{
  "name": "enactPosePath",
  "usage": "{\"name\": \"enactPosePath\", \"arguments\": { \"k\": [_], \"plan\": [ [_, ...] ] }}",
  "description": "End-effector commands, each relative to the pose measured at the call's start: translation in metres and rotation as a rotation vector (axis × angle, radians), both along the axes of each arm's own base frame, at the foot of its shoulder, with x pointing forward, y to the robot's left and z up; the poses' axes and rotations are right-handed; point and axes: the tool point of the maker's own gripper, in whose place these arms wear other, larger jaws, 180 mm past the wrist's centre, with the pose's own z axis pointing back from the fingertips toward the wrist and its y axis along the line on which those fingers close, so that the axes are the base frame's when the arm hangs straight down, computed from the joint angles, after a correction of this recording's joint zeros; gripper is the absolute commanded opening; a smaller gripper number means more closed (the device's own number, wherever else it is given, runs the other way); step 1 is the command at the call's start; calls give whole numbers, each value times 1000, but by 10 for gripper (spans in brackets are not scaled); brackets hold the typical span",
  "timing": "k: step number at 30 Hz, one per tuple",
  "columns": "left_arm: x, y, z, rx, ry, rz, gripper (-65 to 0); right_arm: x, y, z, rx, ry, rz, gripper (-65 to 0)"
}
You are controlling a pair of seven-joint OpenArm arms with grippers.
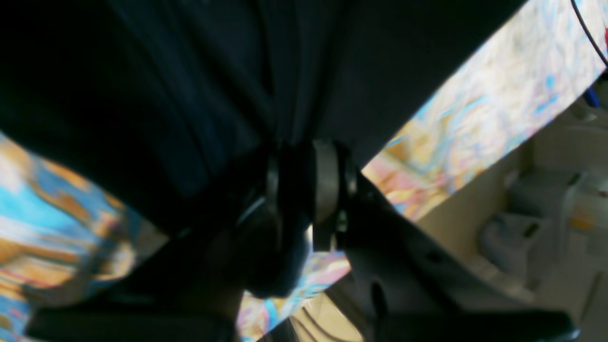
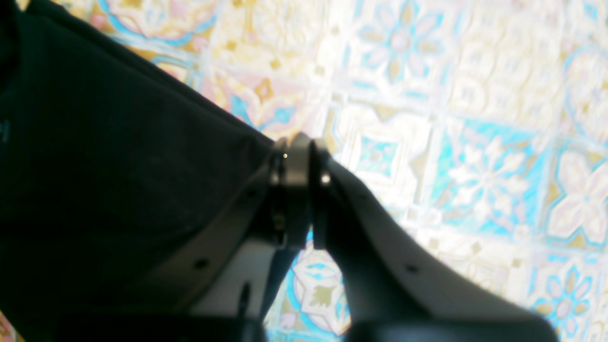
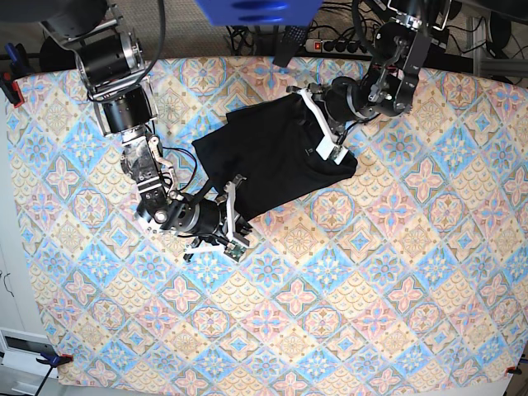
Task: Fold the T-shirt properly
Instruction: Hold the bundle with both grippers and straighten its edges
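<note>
black cloth – the t-shirt point(image 3: 268, 165) – lies bunched and partly folded on the patterned tablecloth point(image 3: 396, 289), in the far half of the table and a little toward the far edge's middle, well apart from the near edge and both near corners. in the base view it reads as a slanted dark patch, its long axis running from the near-left up toward the far-right. the right gripper point(image 3: 233, 216) sits at the shirt's near-left corner, its jaws pressed together on the hem; the right wrist view shows the right gripper point(image 2: 298, 161) with both fingers meeting and the black t-shirt point(image 2: 104, 166) drawn taut away from them across the left of the picture, the bright tiled tablecloth point(image 2: 451, 118) beyond. the left gripper point(image 3: 330, 136) is at the shirt's far-right side, where a white strip of the finger lies against the fabric. in the left wrist view the left gripper point(image 1: 306, 183) pinches a gathered bunch of the t-shirt point(image 1: 213, 85) – folds of cloth fan out from between the jaws and fill the upper part of the picture, blurred and dark. past the cloth the tablecloth point(image 1: 498, 104) shows as a smeared band, and beyond the table's edge a pale, out-of-focus room floor with grey shapes i cannot make out.
</note>
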Motion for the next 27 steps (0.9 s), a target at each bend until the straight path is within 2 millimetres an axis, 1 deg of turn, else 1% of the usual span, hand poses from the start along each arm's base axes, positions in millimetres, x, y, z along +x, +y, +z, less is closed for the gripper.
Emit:
{"name": "enactPosePath", "arguments": {
  "k": [1, 2, 3, 7, 9, 11, 12, 14, 17, 18, 21, 22, 24, 27],
  "plan": [
    [5, -7, 17, -36, -50, -7, -572, 11, 4, 17, 27, -42, 4, -647],
    [4, -9, 25, -42, -69, -14, -572, 12, 4, 17, 26, -40, 3, -647],
    [3, -8, 30, -36, -85, -27, -572, 11, 4, 15, 25, -34, 2, -647],
    [-11, -11, 35, -30, -66, -64, -573, 11, 4, 13, 25, -27, 1, -646],
    [-17, -9, 31, -22, -46, -69, -573, 10, 7, 7, 27, -9, 0, -646],
    [-23, -9, 27, -17, -29, -71, -573, 21, 18, 14, 42, -13, 3, -647],
    [-23, -8, 27, -14, -28, -71, -573, 26, 18, 15, 43, -11, 0, -647],
    [-25, -7, 26, -13, -23, -72, -573, 33, 14, 13, 31, 2, -10, -647],
    [-26, -3, 23, 2, -20, -78, -573, 34, 12, 3, 32, 33, -19, -647],
    [-28, 0, 19, 9, -8, -77, -573, 35, 11, 1, 38, 36, -23, -647],
    [-32, 7, 4, 28, 36, -65, -573, 49, 6, 2, 36, 44, -39, -645],
    [-34, 9, -2, 35, 55, -61, -573, 51, 3, -1, 30, 58, -45, -645],
    [-28, 10, -2, 39, 48, -58, -573, 48, 3, -12, 10, 87, -31, -646],
    [-25, 12, -4, 43, 49, -54, -573, 36, 10, -26, -18, 111, 15, -647]
  ]
}}
